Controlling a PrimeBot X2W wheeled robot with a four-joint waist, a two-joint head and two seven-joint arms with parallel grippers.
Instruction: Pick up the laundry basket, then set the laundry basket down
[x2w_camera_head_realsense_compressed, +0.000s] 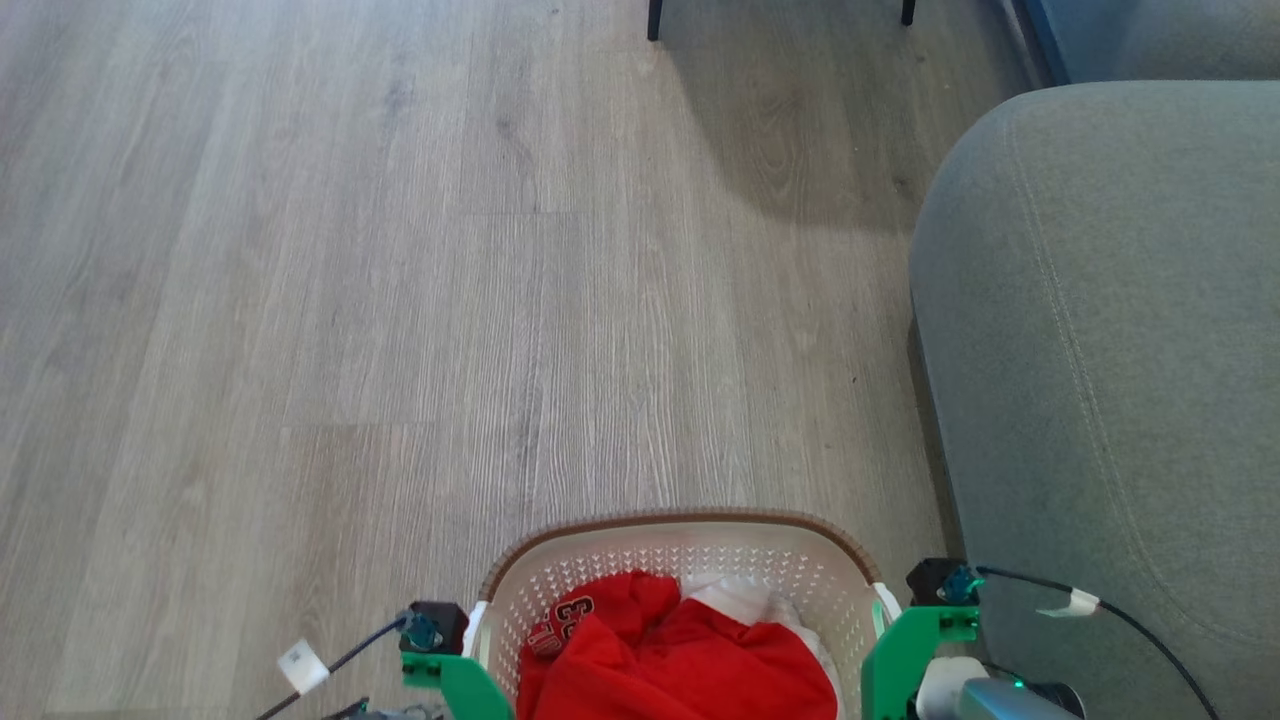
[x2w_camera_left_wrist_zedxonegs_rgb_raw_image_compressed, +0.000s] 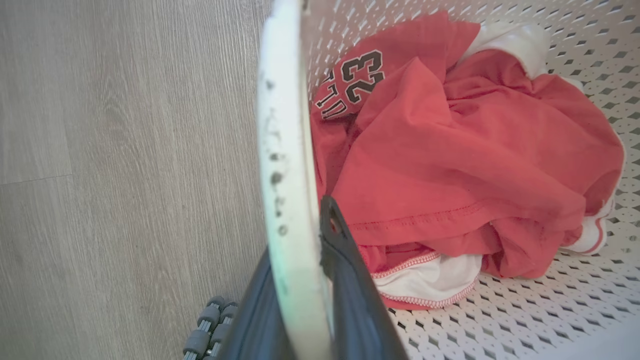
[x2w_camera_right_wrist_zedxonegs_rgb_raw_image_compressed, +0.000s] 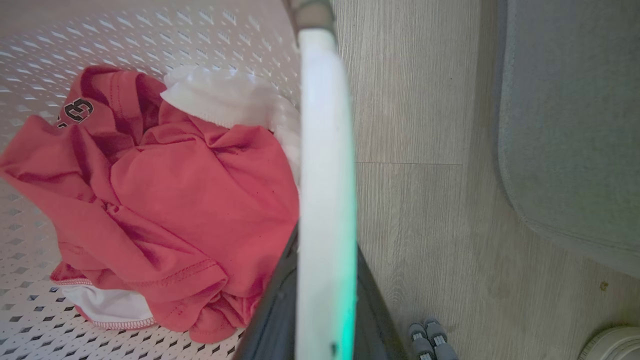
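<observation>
We have the left gripper (x2w_camera_left_wrist_zedxonegs_rgb_raw_image_compressed: 300, 240) and right gripper (x2w_camera_right_wrist_zedxonegs_rgb_raw_image_compressed: 325, 260) each clamped nearly closed on opposite sides of the basket (x2w_camera_head_realsense_compressed: 680, 523). It hangs between them over the floor (x2w_camera_head_realsense_compressed: 400, 300), just beside the sofa (x2w_camera_head_realsense_compressed: 1100, 350), clothes (x2w_camera_head_realsense_compressed: 690, 660) inside; we cannot tell whether it touches the floor.

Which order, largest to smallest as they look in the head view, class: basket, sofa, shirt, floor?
1. floor
2. sofa
3. basket
4. shirt
The bottom edge cuts off the basket and shirt, so only their visible parts are ranked.
</observation>
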